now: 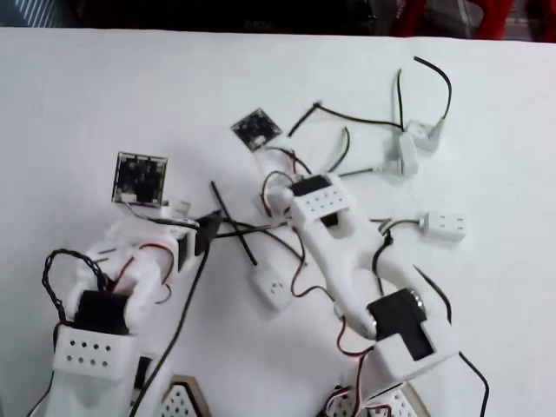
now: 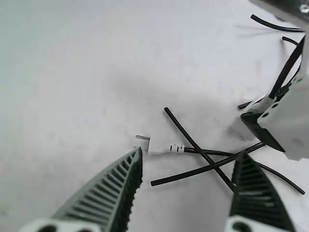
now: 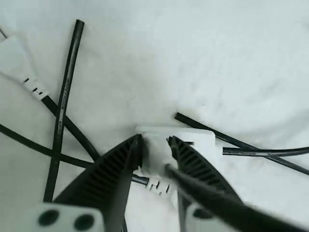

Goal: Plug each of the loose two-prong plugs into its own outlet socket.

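Right claw (image 3: 154, 142) clamped on one plug (image 3: 152, 159); left claw (image 2: 190, 154) apart, second plug (image 2: 159, 146) loose just ahead. Most plugging left, I judge.

The high camera looks down on the whole table (image 1: 104, 87) from well above the loose plug (image 1: 182, 208). The left wrist camera faces that plug (image 2: 161, 146) from low and close. The right wrist camera sits closer still beside it, and both share the crossed black cables (image 1: 234, 230) (image 2: 198, 147) (image 3: 64, 96).
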`<move>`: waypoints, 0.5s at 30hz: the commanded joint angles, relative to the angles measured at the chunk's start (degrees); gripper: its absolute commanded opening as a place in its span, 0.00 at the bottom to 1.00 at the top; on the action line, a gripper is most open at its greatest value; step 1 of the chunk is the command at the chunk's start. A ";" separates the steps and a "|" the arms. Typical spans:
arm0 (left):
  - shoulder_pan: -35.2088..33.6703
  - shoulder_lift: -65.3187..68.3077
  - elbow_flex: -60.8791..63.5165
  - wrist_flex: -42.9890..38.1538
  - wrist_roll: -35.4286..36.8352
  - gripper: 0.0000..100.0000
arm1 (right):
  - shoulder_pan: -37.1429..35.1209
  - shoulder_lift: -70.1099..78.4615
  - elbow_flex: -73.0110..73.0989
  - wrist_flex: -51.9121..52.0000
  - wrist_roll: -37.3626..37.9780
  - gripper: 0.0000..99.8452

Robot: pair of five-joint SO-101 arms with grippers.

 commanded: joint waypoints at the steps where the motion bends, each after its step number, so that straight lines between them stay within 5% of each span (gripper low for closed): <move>1: -0.48 -1.27 -0.26 -1.05 0.18 0.29 | 0.40 -4.62 -3.78 5.23 -0.09 0.17; 15: -0.48 -1.27 0.44 -1.23 0.09 0.29 | 0.31 -3.82 -3.60 5.85 -0.09 0.02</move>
